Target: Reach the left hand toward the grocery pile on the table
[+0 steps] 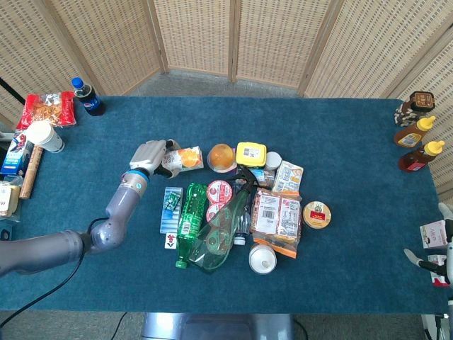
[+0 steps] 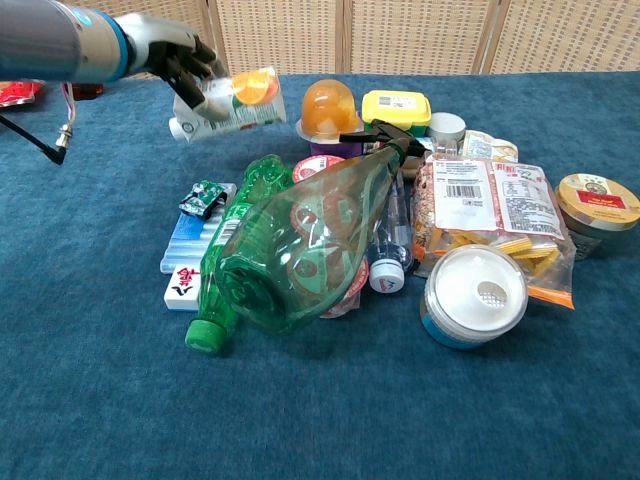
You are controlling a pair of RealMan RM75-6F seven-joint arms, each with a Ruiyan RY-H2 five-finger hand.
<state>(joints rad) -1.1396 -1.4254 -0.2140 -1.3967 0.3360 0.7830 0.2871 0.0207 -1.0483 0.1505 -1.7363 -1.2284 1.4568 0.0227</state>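
Note:
The grocery pile [image 1: 241,205] lies mid-table: a green bottle [image 2: 240,250], a clear green spray bottle [image 2: 320,240], an orange jelly cup [image 2: 330,108], a yellow tub [image 2: 397,108], snack bags [image 2: 490,210] and a white-lidded cup [image 2: 475,295]. My left hand [image 1: 147,156] is at the pile's far left edge. It grips a white pouch with an orange print [image 2: 230,100] and holds it off the table, as the chest view shows with the left hand [image 2: 165,50] high at the left. Only a bit of my right hand [image 1: 437,256] shows at the right edge.
A cola bottle [image 1: 88,96], a red snack bag [image 1: 47,110] and a paper cup [image 1: 45,136] stand at the far left. Sauce bottles [image 1: 417,142] line the far right edge. A blue pack [image 2: 195,240] and a small tile [image 2: 182,287] lie left of the green bottle.

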